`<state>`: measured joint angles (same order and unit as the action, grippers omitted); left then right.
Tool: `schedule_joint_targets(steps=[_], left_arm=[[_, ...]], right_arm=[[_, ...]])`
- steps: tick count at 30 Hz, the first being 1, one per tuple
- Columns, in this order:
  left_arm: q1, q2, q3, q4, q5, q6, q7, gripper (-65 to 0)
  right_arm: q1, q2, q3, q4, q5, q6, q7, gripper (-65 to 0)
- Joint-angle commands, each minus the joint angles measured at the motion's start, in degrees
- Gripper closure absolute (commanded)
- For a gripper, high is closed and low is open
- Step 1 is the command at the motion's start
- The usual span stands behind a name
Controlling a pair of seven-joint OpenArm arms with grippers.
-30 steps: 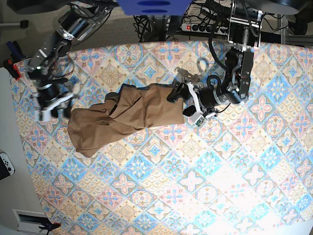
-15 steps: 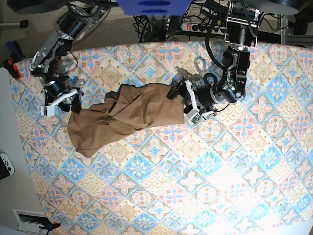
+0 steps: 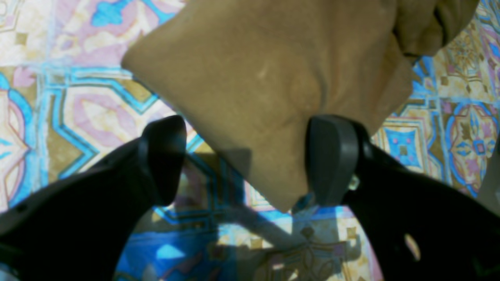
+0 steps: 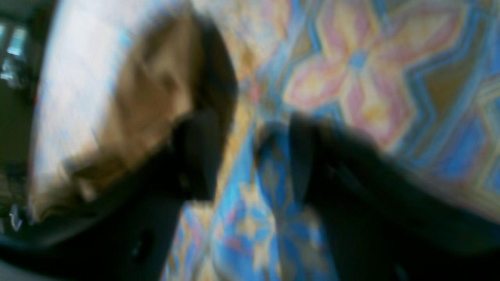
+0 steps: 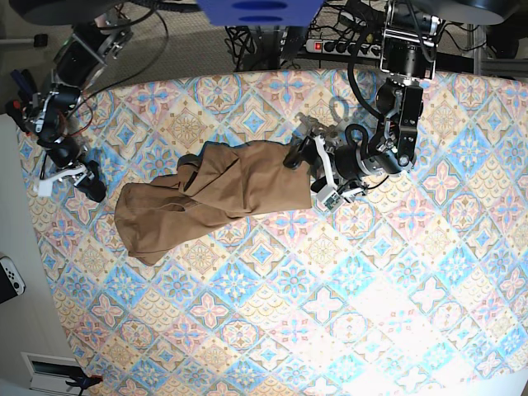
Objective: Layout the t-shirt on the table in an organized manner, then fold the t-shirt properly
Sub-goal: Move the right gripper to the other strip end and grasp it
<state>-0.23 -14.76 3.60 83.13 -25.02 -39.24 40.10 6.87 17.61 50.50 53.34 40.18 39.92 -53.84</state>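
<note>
1. One tan-brown t-shirt (image 5: 206,198) sits bunched up on the counter (image 5: 346,313), roughly left of center toward the far edge. Soft matte cloth, folded over itself in a long rumpled lump with a fat rounded end at the left and a squared-off edge at the right.
2. Counter cover is a flat printed cloth: pastel blue, pink and cream diamond tiles with flower shapes.
3. Left gripper (image 5: 307,169) is at the shirt's right edge. From its wrist camera the black, smooth, rounded jaws are spread wide, with a pointed corner of the shirt (image 3: 273,97) lying between them. One jaw is right against the cloth edge, but nothing is pinched.
4. Right gripper (image 5: 70,177) is off to the side of the shirt, close to its rounded end, over bare tile pattern. Its wrist view is really blurry; jaws look partly apart with only counter (image 4: 371,78) between them.
5. Versus a second ago: the right arm has swung away from the shirt's rounded end toward the counter's edge. Left arm has barely shifted, and the shirt looks the same.
</note>
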Motion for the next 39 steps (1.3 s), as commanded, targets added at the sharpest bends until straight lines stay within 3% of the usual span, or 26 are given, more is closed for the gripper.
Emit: schedule_joint_targets(steps=[1, 5, 11, 18, 27, 30, 35, 39], left_arm=[[-0.9, -0.1, -0.2, 1.0, -0.5, -0.1, -0.7, -47.0], [-1.0, -0.1, -0.2, 1.0, -0.5, -0.1, -0.7, -47.0], [-1.0, -0.1, -0.3, 1.0, -0.5, -0.1, -0.6, -47.0], [-0.8, -0.1, -0.3, 1.0, -0.5, -0.1, -0.5, -47.0], [-0.8, -0.1, -0.3, 1.0, -0.5, -0.1, -0.6, -47.0], [-1.0, -0.1, -0.3, 1.0, -0.5, -0.1, -0.7, -47.0], [-1.0, -0.1, -0.3, 1.0, -0.5, -0.1, -0.7, -47.0], [-1.0, -0.1, -0.3, 1.0, -0.5, -0.1, -0.7, -47.0]], right_arm=[[1.6, 1.7, -0.1, 0.0, 0.8, 0.1, 1.0, -28.4], [1.7, 1.7, -1.2, -0.7, 0.9, 0.1, 0.8, -28.4], [5.1, 1.7, -11.9, -0.9, 0.9, 0.1, 1.0, -28.4], [10.6, 1.6, -19.0, -1.0, 0.8, 0.1, 1.1, -28.4], [11.8, 0.6, -25.7, -1.0, 0.7, 0.1, 1.1, -28.1], [11.8, -1.2, -26.5, -1.0, 0.7, 0.1, 1.3, -28.1], [11.5, -1.3, -26.6, -1.1, 0.7, 0.1, 3.4, -28.2], [10.5, -1.3, -32.8, -1.0, 0.7, 0.1, 3.4, -27.8]])
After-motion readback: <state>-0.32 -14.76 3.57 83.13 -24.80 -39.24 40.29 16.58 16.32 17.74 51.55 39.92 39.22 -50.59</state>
